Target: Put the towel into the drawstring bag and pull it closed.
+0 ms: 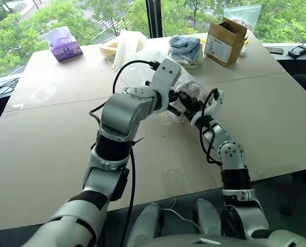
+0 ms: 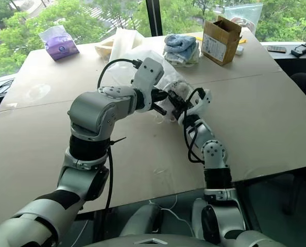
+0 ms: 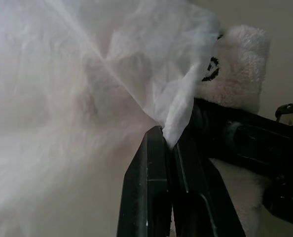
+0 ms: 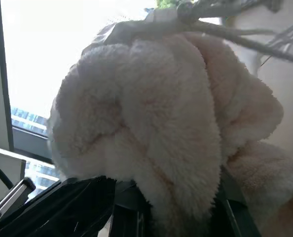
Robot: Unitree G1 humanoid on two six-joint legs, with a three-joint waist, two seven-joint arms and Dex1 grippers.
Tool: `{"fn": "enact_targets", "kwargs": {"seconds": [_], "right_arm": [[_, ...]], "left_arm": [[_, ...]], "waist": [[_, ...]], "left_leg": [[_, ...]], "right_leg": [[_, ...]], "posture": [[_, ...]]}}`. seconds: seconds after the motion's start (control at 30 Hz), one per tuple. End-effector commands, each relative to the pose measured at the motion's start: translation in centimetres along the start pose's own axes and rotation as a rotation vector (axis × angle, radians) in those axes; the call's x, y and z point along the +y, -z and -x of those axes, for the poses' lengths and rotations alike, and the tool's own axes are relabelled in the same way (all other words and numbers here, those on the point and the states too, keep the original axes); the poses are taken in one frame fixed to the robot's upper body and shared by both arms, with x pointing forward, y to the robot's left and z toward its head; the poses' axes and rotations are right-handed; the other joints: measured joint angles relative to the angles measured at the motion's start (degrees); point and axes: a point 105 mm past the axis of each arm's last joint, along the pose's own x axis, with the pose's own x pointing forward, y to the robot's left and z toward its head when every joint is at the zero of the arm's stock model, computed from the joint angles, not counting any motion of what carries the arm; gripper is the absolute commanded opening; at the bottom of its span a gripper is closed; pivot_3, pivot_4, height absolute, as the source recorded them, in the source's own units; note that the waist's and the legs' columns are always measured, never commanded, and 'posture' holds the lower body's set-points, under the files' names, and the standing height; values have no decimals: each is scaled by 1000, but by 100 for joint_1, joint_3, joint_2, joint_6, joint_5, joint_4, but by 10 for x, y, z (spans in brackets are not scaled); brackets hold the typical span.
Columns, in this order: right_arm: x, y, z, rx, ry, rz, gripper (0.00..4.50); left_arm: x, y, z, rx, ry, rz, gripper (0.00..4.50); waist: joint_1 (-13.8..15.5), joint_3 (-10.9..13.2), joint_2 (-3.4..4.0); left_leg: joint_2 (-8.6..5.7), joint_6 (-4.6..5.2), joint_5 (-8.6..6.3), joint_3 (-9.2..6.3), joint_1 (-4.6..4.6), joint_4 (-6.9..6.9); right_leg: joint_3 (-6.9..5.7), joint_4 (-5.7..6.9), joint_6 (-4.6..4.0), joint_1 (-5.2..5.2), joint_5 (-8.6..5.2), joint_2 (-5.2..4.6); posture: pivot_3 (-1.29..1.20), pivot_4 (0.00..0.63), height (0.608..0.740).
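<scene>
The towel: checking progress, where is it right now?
The towel is mid-table, clamped in the right pincer, right at the drawstring bag pinched by the left pincer.

On the tan table were one fluffy white terry towel (image 4: 151, 128), one thin white fabric drawstring bag (image 3: 77, 98), one brown cardboard box (image 1: 224, 41), one purple tissue pack (image 1: 64, 44) and one stack of blue-and-white folded towels (image 1: 185, 50).

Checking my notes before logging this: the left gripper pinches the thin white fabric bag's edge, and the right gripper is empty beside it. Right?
Not quite. The left gripper does pinch the thin white fabric drawstring bag at its edge, but the right gripper is not empty: it is shut on the fluffy white terry-cloth towel, as the right wrist view shows.
</scene>
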Motion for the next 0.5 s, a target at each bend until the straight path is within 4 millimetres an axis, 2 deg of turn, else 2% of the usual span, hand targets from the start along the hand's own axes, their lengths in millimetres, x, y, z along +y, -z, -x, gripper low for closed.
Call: {"fn": "enact_targets", "kwargs": {"seconds": [0.03, 0.07, 0.13, 0.2, 0.23, 0.27, 0.3, 0.37, 0.4, 0.5], "right_arm": [[66, 33, -10, 120, -260, 32, 25], [64, 30, -11, 103, -249, 23, 25], [45, 16, -17, 31, -139, -106, 25], [53, 38, -8, 211, -212, -67, 25], [60, 53, 1, 313, -270, 8, 25], [63, 60, 6, 359, -294, 41, 25], [58, 52, 2, 312, -258, 15, 25], [38, 22, -12, 158, -138, -81, 25], [34, 18, -13, 148, -121, -96, 25], [53, 40, -1, 301, -248, 14, 25]], "left_arm": [[-2, -12, 11, -61, 31, 38, 0], [-6, -12, 12, -57, 64, 66, 0], [-9, -13, 15, -65, 101, 83, 0], [-10, -14, 17, -74, 111, 87, 0], [-10, -14, 18, -74, 119, 93, 0], [-12, -14, 18, -73, 129, 94, 0], [-14, -13, 18, -73, 147, 93, 0], [-18, -13, 20, -77, 179, 96, 0], [-20, -13, 21, -76, 188, 100, 0], [-22, -11, 22, -70, 198, 102, 0]], "waist": [[-11, 1, 0], [-45, 1, 1], [-43, 1, 1], [3, 1, 0], [-1, 1, 1], [-23, 1, 1], [-26, 1, 1], [15, 0, 2], [32, 0, 1], [50, 0, 1]], "left_leg": [[-1, 0, 0, 1, -2, 1], [-1, 0, 0, 7, -5, 1], [1, 0, 0, 5, -3, -5], [0, 0, 0, 0, -3, -5], [0, 0, 0, 1, -4, -3], [0, 0, 0, 3, -4, -2], [0, 0, 0, 9, -4, -3], [1, 0, 0, 3, -3, -4], [1, 0, 0, 1, -3, -3], [-4, 0, 0, 1, -4, 4]], "right_leg": [[1, -2, 0, 0, 0, -1], [7, -3, 0, -5, 0, 0], [6, -2, 0, -6, 0, 1], [0, -2, 0, -5, 0, 0], [1, -3, 0, -5, 0, 0], [4, -4, 0, -5, 0, 0], [10, -3, 0, -6, 0, 0], [4, -2, 0, -6, 0, 1], [2, -2, 0, -4, 0, 0], [1, -5, 0, 0, 0, -3]], "posture": [[0, 150, 740], [0, 150, 740], [0, 150, 740], [0, 150, 740], [0, 150, 740], [0, 150, 740], [0, 150, 740], [0, 150, 740], [0, 150, 740], [0, 150, 740]]}}
